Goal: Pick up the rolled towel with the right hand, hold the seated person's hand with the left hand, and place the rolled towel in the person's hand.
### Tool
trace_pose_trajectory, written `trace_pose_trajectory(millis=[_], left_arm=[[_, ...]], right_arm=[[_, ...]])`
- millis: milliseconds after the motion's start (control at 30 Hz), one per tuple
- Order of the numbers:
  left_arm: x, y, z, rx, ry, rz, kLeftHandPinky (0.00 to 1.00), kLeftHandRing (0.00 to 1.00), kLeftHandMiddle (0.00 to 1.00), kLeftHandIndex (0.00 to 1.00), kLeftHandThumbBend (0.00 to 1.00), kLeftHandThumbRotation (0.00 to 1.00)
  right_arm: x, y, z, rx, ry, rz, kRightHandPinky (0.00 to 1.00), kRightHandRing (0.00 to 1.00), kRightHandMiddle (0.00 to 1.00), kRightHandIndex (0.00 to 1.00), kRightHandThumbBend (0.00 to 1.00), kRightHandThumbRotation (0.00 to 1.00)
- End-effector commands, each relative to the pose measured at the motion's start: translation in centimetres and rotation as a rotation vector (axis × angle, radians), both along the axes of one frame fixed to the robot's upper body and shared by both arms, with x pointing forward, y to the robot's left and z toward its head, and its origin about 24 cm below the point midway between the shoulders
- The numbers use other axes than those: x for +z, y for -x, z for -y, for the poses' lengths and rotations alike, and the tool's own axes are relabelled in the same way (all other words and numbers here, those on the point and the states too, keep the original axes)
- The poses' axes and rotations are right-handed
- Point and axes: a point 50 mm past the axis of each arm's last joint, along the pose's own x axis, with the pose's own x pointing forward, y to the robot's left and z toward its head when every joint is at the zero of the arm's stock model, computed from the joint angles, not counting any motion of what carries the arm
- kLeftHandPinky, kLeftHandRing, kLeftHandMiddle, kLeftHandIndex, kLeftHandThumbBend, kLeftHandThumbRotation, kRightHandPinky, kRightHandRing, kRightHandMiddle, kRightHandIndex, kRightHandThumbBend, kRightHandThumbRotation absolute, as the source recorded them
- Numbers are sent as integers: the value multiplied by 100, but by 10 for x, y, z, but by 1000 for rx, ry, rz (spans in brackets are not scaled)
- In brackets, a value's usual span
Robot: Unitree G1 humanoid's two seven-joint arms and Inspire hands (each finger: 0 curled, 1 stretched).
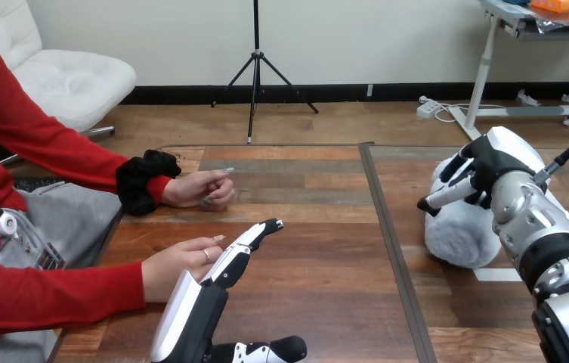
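One rolled towel just under right hand, touching; cannot tell whether gripped.

Rolled towel partly hidden behind right hand; person's nearer hand partly behind left hand.

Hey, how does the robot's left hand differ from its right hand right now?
The left hand lies straight-fingered beside the person's lower hand, near the wooden table's front edge; the right hand sits over the fluffy white rolled towel, farther across. The left hand points away from the robot; the right hand points leftward. Both are black with white shells.
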Motion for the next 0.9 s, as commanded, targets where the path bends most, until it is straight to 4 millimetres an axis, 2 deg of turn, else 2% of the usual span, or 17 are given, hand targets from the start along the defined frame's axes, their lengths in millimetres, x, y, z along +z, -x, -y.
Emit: trace_pose_trajectory(millis=[0,267,533,767,867], left_arm=[[13,-15,2,-5,11,77,86,90,90,88,100,80],[13,-15,1,-8,9,76,85,90,90,88,100,80],[13,-15,0,-10,10,71,85,90,90,87,100,79],[14,-16,-1,-11,2,76,85,90,90,87,100,79],[14,-16,-2,-10,2,80,85,90,90,87,100,80]], right_arm=[[11,-5,-3,25,-29,80,31,40,48,47,85,0],[14,-6,-3,27,-81,120,31,41,48,45,86,0],[19,-8,-3,29,-122,160,25,33,43,45,87,0],[25,-10,-2,40,-93,170,22,30,42,46,88,0],[28,-11,-1,52,-55,173,24,33,44,49,88,3]])
